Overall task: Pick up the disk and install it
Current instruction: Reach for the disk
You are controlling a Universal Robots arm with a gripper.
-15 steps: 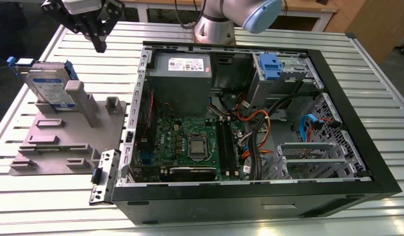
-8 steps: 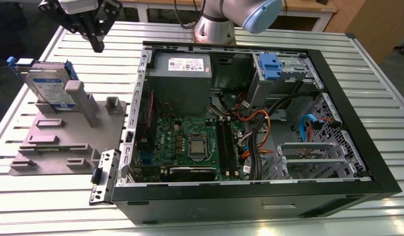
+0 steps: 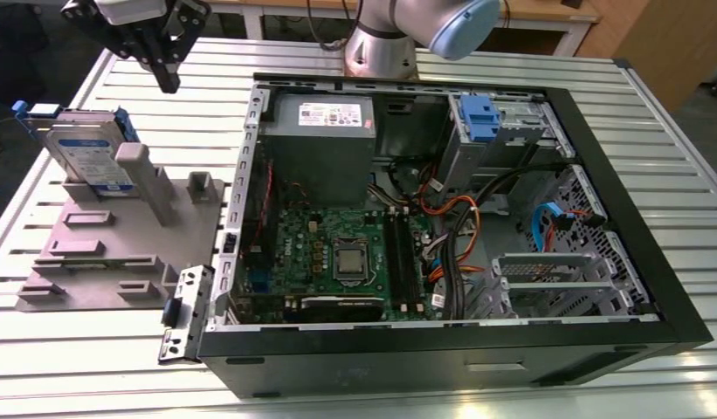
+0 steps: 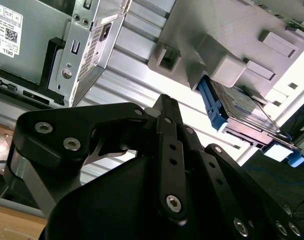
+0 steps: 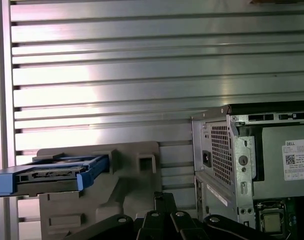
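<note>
My gripper (image 3: pixel 168 78) has its two black fingers (image 4: pixel 168 142) pressed together to a narrow point, with nothing between them. Both wrist views show matte black links studded with bright screw heads. The gripper hangs over the ribbed aluminium table (image 3: pixel 661 105), well apart from the disk (image 3: pixel 88 150). The disk stands on edge against a post of a matte grey, blocky fixture (image 3: pixel 102 253) at the exterior view's left. It is a flat silver slab with blue plastic rails and a white-and-blue label. Just beside the fixture lies the open computer case (image 3: pixel 675 292), black-framed, with bare sheet metal, a green board and a grey power supply box (image 3: pixel 323 144) inside. In the first wrist view I see the disk edge-on, one end cut off. In the exterior view the fixture's posts hide its lower edge.
</note>
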